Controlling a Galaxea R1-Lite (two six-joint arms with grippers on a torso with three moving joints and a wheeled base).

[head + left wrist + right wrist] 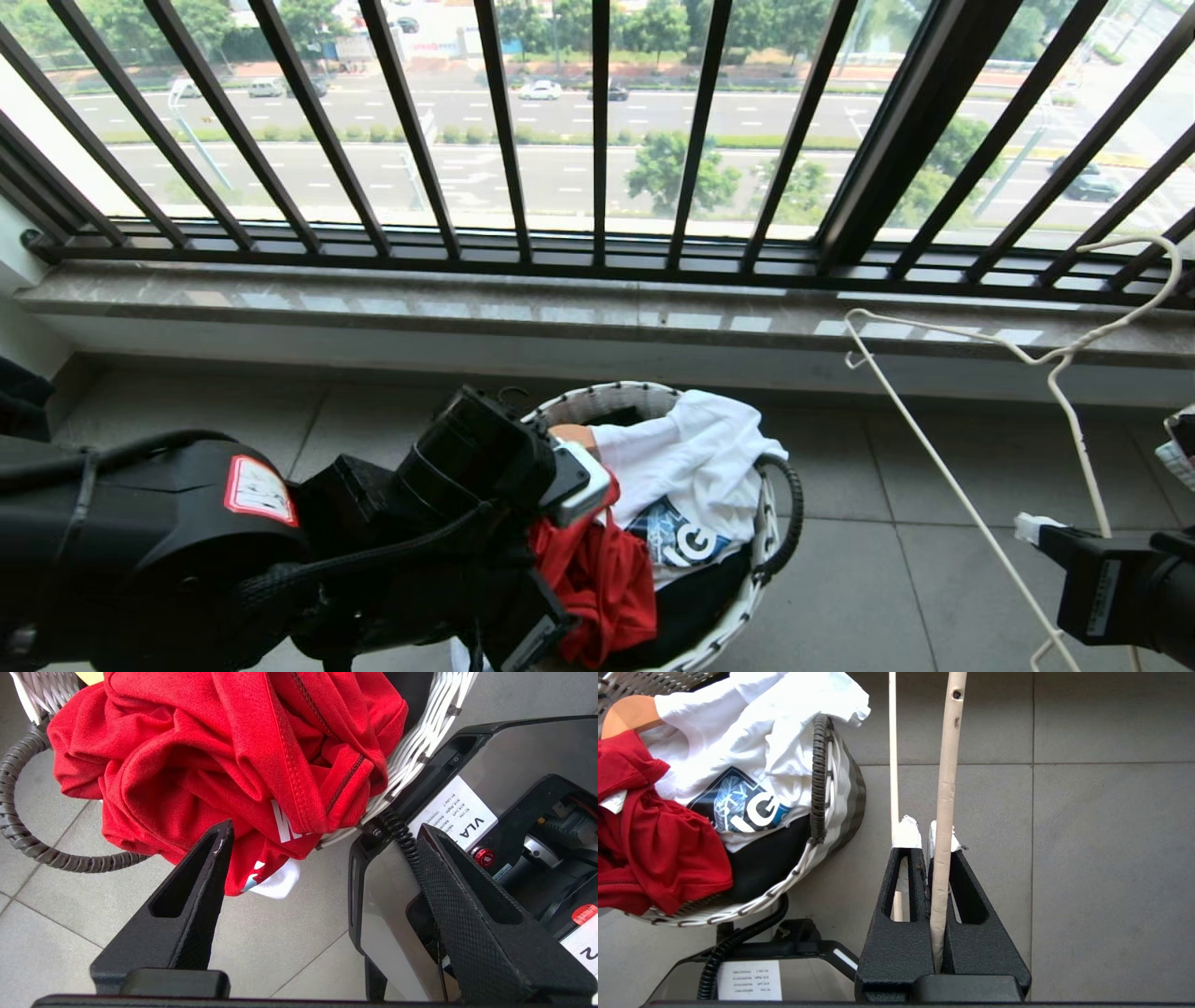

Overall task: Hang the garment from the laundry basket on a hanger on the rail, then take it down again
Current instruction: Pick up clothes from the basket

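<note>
Dark metal window bars (597,131) are standing across the top of the head view, above a polished stone sill (467,308) and a floor of large matte grey tiles (887,523). At about six o'clock in that view, the round laundry basket (597,401) of white woven strips with a ribbed black loop handle is sitting on the floor, holding a crumpled white printed shirt (691,457), something black beneath it, and the red T-shirt (597,579). The soft, stitched red T-shirt is spilling over the basket's rim toward seven o'clock. The left gripper (322,844) is hovering just beside it, its textured black wedge fingers spread wide and gripping nothing. At four o'clock, the right gripper (924,835) is clamping its tape-tipped fingers tight on the thin cream wire hanger (1027,359), whose curved hook is reaching up toward two o'clock.
</note>
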